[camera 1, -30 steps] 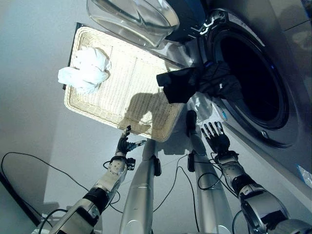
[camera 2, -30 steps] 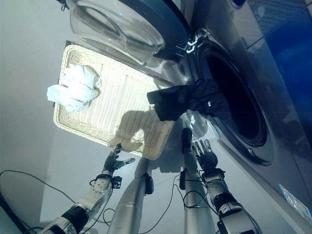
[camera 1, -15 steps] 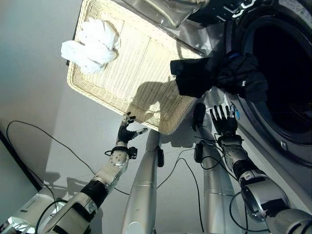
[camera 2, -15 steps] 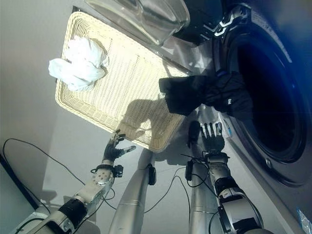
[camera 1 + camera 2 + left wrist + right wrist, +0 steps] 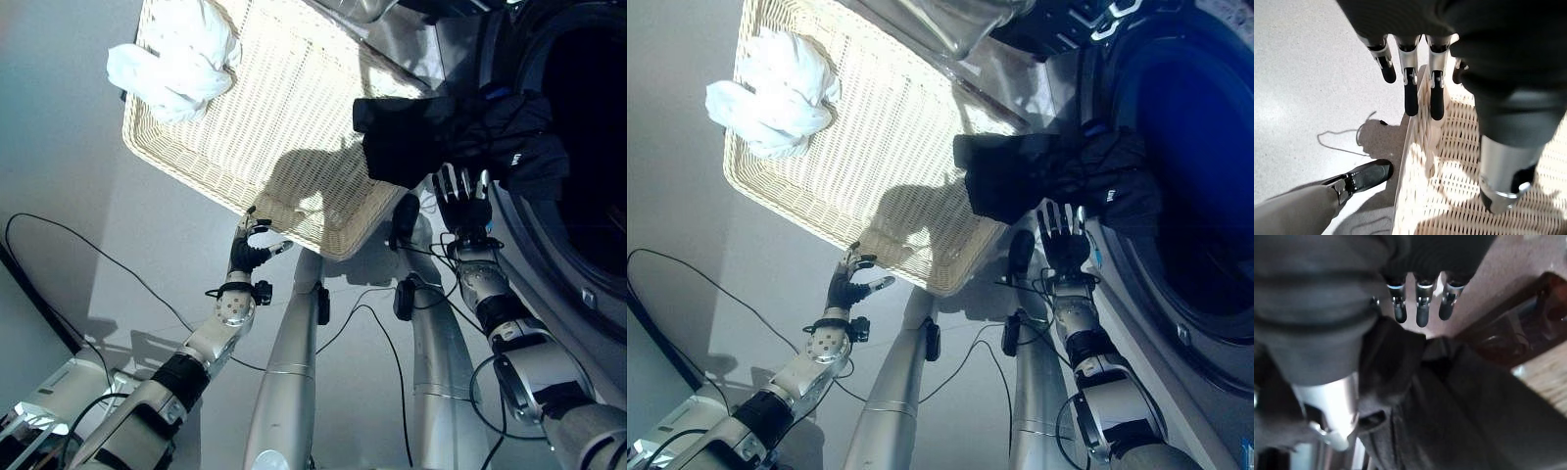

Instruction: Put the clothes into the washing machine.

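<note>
While the black garment [image 5: 446, 137] hangs half out of the washing machine [image 5: 578, 147], draped over the lower rim of the drum opening with one end trailing over the near corner of the wicker basket [image 5: 294, 108], the job is only partly done. That sagging cloth appears to be why the right hand [image 5: 462, 191] sits just beneath it with fingers spread straight and nothing gripped: it looks placed to push or gather the cloth up into the drum. In its own wrist view the straight fingertips point at the dark folds close ahead.

A white garment [image 5: 176, 54] lies bunched at the far left corner of the basket, untouched, so it remains to be loaded. The left hand [image 5: 250, 253] hovers at the basket's near edge, well apart from the white cloth, its fingers loosely extended and holding nothing; its wrist view shows them above the woven rim. It may be waiting there to reach in once the dark piece is fully inside.
</note>
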You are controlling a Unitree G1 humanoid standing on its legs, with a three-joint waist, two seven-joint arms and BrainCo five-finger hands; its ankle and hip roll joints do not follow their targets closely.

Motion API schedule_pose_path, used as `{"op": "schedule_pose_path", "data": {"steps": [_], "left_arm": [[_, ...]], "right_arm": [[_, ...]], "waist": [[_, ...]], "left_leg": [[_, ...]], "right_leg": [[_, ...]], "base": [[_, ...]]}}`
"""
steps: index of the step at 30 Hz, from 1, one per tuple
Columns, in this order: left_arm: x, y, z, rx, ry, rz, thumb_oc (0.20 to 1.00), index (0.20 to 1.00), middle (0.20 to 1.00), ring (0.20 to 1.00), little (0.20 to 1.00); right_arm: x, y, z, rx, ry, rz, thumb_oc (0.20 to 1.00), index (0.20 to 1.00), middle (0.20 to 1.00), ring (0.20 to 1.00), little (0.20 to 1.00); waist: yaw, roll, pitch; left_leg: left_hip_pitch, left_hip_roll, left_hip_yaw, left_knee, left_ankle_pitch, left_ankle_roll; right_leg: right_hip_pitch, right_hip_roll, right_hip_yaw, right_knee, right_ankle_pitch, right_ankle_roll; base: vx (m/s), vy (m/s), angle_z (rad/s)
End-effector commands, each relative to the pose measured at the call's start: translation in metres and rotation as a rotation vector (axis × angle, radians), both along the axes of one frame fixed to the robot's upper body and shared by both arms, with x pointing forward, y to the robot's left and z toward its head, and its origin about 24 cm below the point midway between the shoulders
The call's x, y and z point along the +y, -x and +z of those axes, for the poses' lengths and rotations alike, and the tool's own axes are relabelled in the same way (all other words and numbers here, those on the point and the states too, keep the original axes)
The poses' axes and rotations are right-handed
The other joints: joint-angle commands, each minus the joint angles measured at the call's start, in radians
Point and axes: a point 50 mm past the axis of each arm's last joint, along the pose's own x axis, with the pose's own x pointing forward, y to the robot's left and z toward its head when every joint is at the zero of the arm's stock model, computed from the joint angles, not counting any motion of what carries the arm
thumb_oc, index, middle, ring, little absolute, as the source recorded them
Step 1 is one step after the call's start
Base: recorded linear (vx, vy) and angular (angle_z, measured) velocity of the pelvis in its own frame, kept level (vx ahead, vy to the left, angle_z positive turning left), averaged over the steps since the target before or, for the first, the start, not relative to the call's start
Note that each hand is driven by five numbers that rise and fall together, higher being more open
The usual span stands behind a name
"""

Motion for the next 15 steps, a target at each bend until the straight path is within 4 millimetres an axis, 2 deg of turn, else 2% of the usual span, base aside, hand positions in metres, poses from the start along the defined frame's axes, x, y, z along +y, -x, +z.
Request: {"op": "schedule_pose_path", "data": {"steps": [1, 7, 8, 13, 15], "left_arm": [[-0.019, 0.002, -0.016, 0.106, 0.012, -0.053, 1.0, 1.0, 1.0, 1.0, 1.0], [-0.017, -0.001, -0.009, 0.092, 0.009, -0.059, 1.0, 1.0, 1.0, 1.0, 1.0], [-0.016, -0.002, -0.006, 0.088, 0.003, -0.062, 1.0, 1.0, 1.0, 1.0, 1.0], [-0.011, -0.003, -0.001, 0.082, 0.004, -0.062, 1.0, 1.0, 1.0, 1.0, 1.0], [-0.009, -0.004, 0.003, 0.081, -0.002, -0.067, 1.0, 1.0, 1.0, 1.0, 1.0]], "right_arm": [[-0.004, 0.006, 0.009, -0.085, 0.023, -0.014, 1.0, 1.0, 1.0, 1.0, 1.0], [-0.011, 0.003, 0.035, -0.173, 0.091, -0.044, 1.0, 1.0, 1.0, 1.0, 1.0], [-0.014, 0.003, 0.048, -0.242, 0.095, -0.044, 1.0, 1.0, 1.0, 1.0, 1.0], [-0.014, 0.005, 0.068, -0.372, 0.092, 0.003, 1.0, 1.0, 1.0, 1.0, 1.0], [-0.013, 0.007, 0.084, -0.464, 0.076, 0.023, 1.0, 1.0, 1.0, 1.0, 1.0]], "waist": [[0.001, 0.02, -0.012], [0.011, 0.03, -0.012], [0.014, 0.032, -0.012], [0.017, 0.037, -0.012], [0.019, 0.041, -0.012]], "left_leg": [[-0.035, -0.065, 0.022, 0.041, -0.017, 0.017], [-0.042, -0.067, 0.019, 0.037, -0.014, 0.016], [-0.041, -0.069, 0.02, 0.036, -0.013, 0.015], [-0.04, -0.07, 0.021, 0.033, -0.013, 0.013], [-0.033, -0.067, 0.028, 0.022, -0.01, 0.012]], "right_leg": [[0.042, 0.027, 0.02, -0.178, 0.182, 0.119], [0.037, 0.017, 0.01, -0.186, 0.185, 0.122], [0.039, 0.014, 0.006, -0.19, 0.185, 0.124], [0.04, 0.012, 0.003, -0.19, 0.182, 0.127], [0.045, 0.009, -0.002, -0.194, 0.18, 0.129]], "base": [[0.0, 0.007, 0.05], [0.0, 0.001, 0.01], [0.0, 0.0, 0.0], [0.0, 0.0, 0.0], [0.0, 0.0, 0.0]]}}
